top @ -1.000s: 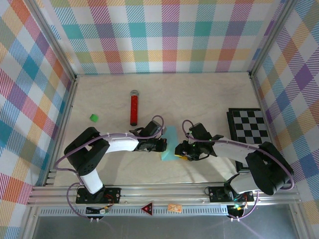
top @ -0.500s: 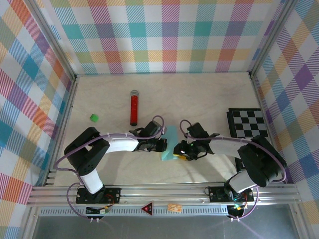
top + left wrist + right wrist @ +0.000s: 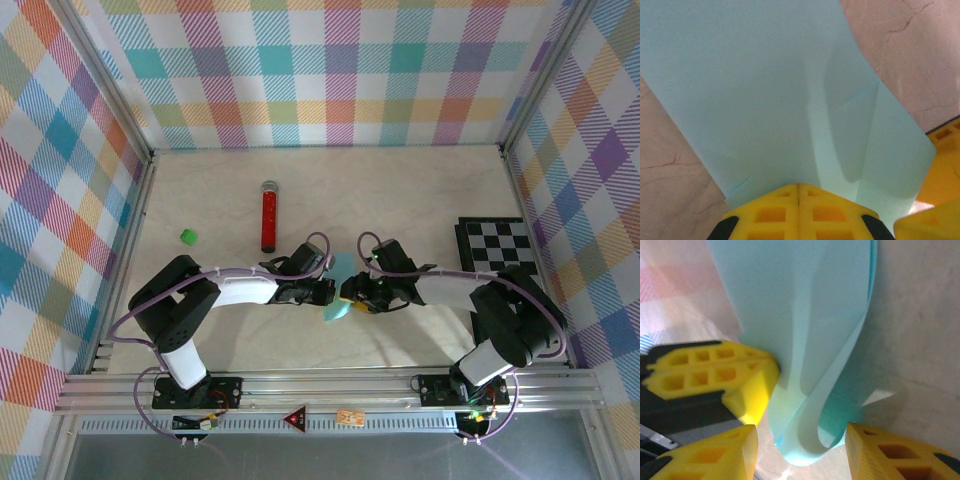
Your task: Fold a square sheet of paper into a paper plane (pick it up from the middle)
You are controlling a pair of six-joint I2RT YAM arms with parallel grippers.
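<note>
The left gripper [image 3: 798,192] is clamped on the paper [image 3: 765,90]. Its yellow fingertips are pressed together over the near edge of the light cyan sheet, which fans up and away from them with a few soft creases. The right gripper [image 3: 800,440] has its jaws apart, one finger on each side of the curled lower end of the paper, where the sheet bends back on itself in a loop (whether either finger touches it I cannot tell). From above, the two grippers meet nose to nose near the middle of the table [image 3: 420,190], toward its near edge, with the paper between them. A red tube [image 3: 268,217] lies farther back on the left, with a small green block [image 3: 188,237] to its left. A checkered board [image 3: 500,250] sits by the right wall, well apart from the paper
</note>
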